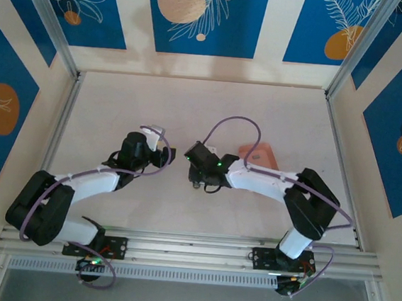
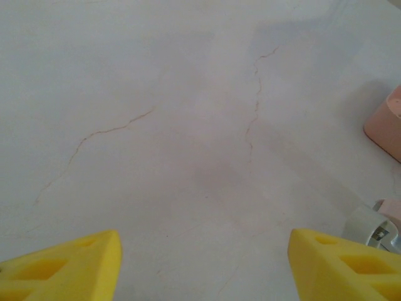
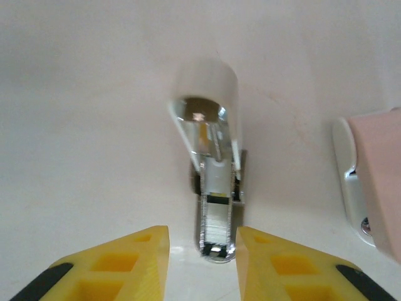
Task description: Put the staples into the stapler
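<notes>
The pale worktop (image 1: 191, 107) carries a salmon-pink tray (image 1: 261, 157) just off to the side of the right tool (image 3: 202, 231). The left tool (image 2: 203, 241) hangs wide open over bare surface, with nothing between its fingers. The right tool's fingers stand slightly parted on either side of the near end of the stapler (image 3: 213, 135). The stapler lies open ahead of the tool, with the staples (image 3: 215, 222) in its channel.

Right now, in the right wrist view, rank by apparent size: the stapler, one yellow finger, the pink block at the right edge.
1. stapler
2. yellow finger and pink block: look alike, both cropped, so unranked.
</notes>
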Controlling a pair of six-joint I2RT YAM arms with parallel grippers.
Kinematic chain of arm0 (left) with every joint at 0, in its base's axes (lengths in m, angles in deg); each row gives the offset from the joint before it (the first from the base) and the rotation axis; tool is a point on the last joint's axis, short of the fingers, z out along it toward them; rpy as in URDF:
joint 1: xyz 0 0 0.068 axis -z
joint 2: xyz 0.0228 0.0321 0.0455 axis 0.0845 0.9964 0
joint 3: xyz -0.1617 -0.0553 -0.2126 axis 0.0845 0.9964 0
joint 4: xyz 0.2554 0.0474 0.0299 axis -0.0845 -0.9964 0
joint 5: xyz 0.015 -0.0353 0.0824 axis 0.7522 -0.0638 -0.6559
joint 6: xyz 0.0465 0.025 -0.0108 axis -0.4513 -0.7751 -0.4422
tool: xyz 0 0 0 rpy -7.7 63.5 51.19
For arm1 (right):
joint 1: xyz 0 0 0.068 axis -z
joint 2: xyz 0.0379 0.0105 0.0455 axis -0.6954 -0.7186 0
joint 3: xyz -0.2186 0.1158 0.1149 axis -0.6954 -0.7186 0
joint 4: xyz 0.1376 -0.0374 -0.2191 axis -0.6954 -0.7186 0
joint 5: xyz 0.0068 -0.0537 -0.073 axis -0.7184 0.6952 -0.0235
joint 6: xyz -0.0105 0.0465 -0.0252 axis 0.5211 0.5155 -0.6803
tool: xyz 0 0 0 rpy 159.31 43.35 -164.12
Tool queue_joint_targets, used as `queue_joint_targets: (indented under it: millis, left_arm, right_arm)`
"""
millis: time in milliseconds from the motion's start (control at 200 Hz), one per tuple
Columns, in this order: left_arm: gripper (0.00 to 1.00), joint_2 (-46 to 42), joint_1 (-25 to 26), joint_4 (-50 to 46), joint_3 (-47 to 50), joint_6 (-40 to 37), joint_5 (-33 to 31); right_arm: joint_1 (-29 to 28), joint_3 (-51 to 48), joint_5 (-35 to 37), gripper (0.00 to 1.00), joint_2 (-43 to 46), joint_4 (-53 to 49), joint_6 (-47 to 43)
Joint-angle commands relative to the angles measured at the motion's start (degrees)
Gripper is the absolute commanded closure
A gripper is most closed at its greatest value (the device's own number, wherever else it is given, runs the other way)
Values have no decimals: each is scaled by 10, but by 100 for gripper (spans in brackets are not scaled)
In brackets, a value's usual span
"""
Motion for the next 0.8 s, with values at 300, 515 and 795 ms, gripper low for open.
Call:
queue_joint_targets:
  millis: [300,515,795]
  left_arm:
    - [31,3,-8,52,27,53,36]
    - [31,40,-7,98,29,75,51]
    - [32,43,-5,102,28,87,55]
  right_arm:
    - [57,-75,-97,67,38,102,56]
    - [68,-87,-117,68,8,96,87]
    - [66,-123,-149,72,-19,166,93]
